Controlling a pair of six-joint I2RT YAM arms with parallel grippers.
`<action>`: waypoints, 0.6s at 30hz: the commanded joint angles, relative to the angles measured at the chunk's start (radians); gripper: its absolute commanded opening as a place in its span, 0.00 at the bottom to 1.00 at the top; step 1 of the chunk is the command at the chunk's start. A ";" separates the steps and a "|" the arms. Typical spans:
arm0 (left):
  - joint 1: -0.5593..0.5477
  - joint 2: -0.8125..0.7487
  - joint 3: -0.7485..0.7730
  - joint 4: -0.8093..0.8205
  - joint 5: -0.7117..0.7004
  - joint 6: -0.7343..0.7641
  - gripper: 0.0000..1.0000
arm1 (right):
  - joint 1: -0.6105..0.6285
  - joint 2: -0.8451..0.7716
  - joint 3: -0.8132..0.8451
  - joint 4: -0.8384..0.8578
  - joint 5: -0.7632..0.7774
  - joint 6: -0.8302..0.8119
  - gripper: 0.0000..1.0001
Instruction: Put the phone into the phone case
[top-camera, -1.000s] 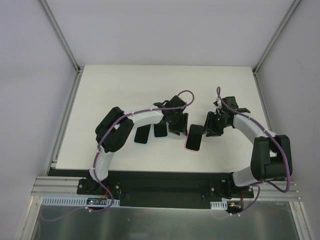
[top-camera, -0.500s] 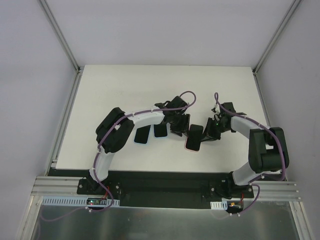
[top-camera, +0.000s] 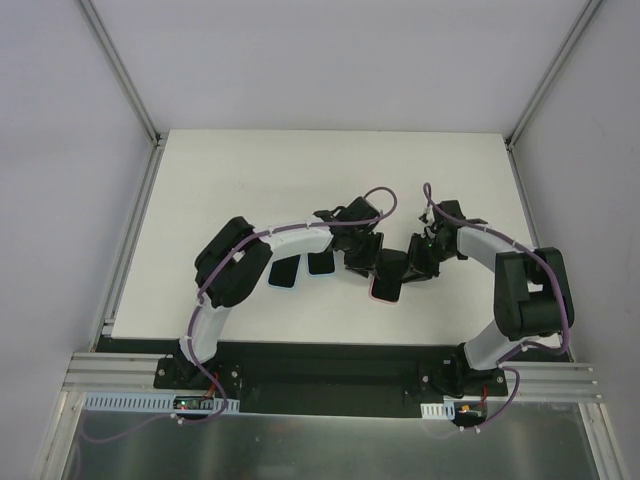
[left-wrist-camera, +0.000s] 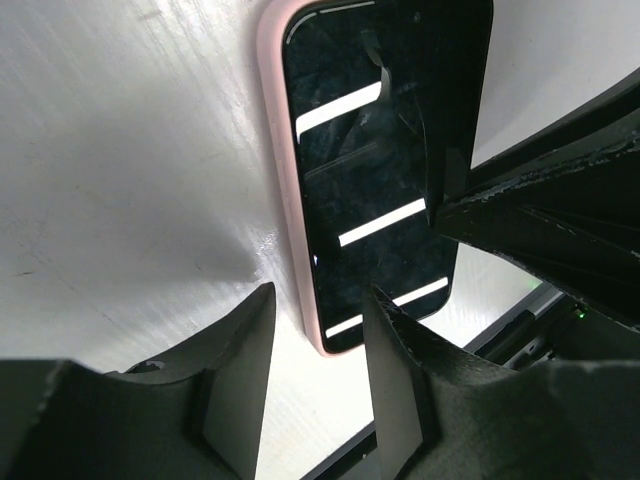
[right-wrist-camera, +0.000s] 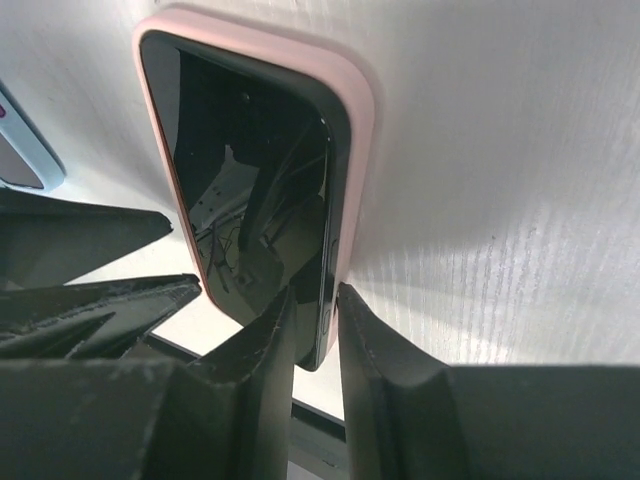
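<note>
The black phone lies in the pink phone case at the table's middle. In the right wrist view the phone sits tilted in the pink case, one long edge lifted. My right gripper is shut on that lifted edge near the phone's corner; it is at the case's right side. My left gripper is open and empty, just at the left long side of the phone and the case; it is at the case's upper left.
Two other phones or cases lie left of the pink one: a dark one with a light blue rim and another beside it, under the left arm. The right gripper's fingers fill the right of the left wrist view.
Both grippers have closed in on the pink case: the right one moved left onto the phone's edge, the left one moved right and down to the case's left long side.
</note>
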 joint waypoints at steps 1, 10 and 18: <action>-0.025 0.021 -0.006 0.011 -0.016 -0.030 0.38 | 0.017 0.034 0.043 -0.057 0.134 -0.020 0.22; -0.055 0.025 -0.029 0.016 -0.038 -0.067 0.33 | 0.032 0.079 0.107 -0.102 0.099 -0.043 0.27; -0.088 -0.048 -0.095 0.059 -0.026 -0.136 0.22 | 0.002 -0.015 0.098 -0.085 -0.028 -0.046 0.47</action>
